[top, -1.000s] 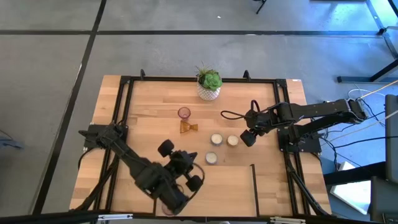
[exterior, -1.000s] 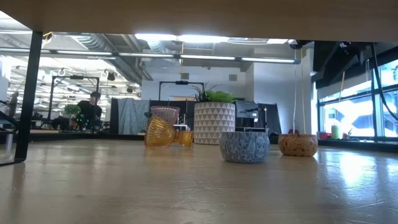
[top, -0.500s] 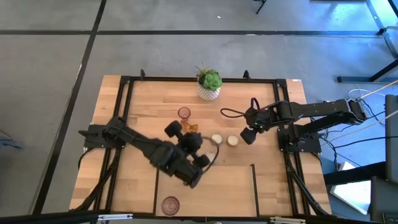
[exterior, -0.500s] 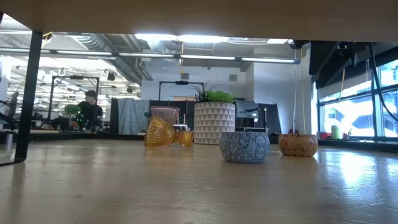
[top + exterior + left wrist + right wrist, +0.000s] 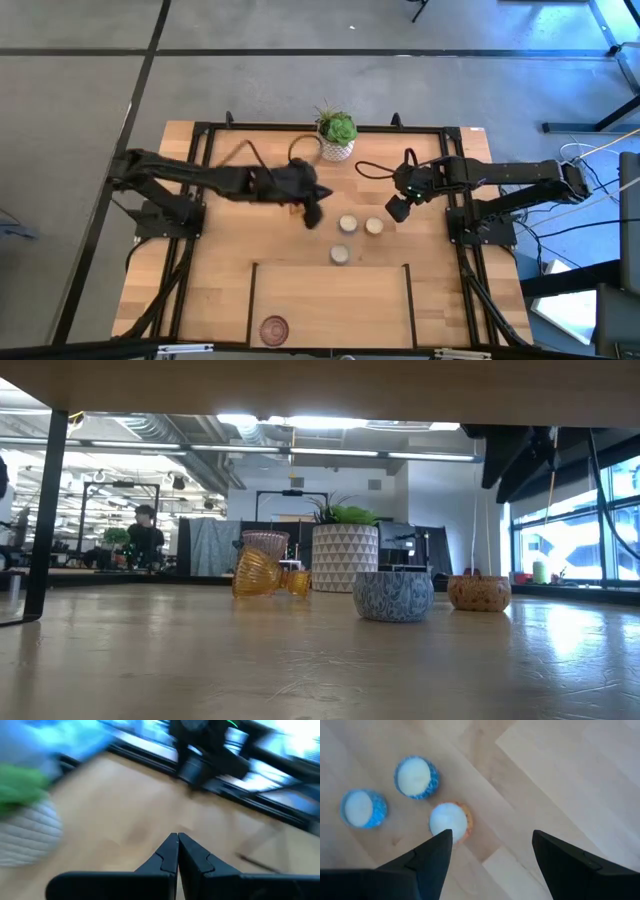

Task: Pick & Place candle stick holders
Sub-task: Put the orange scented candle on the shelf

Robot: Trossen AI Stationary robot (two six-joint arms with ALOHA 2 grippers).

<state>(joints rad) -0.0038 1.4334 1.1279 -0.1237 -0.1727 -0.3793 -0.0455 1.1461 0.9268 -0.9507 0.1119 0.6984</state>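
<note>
Two blue candle stick holders [image 5: 348, 223] and an orange one stand in a loose cluster at mid-table, seen from above as round cups [image 5: 449, 821] in the right wrist view. My right gripper [image 5: 397, 207] hovers open just right of them, holding nothing. My left gripper [image 5: 311, 214] is shut and empty, reaching across the middle and covering the spot left of the cluster. The low view shows a pink glass holder [image 5: 265, 543] upright and an amber holder [image 5: 258, 573] lying on its side there. Another pink holder [image 5: 273, 328] sits at the front edge.
A green plant in a white patterned pot [image 5: 337, 135] stands at the back middle, close to the left arm. A raised wooden shelf with black side supports stands at the table's front. A black cable [image 5: 370, 183] loops by the right arm. A person sits far off in the room [image 5: 145, 535].
The left arm has swung from the front edge, where the pink holder stays behind, to the back middle of the table. The right gripper has drifted slightly toward the back.
</note>
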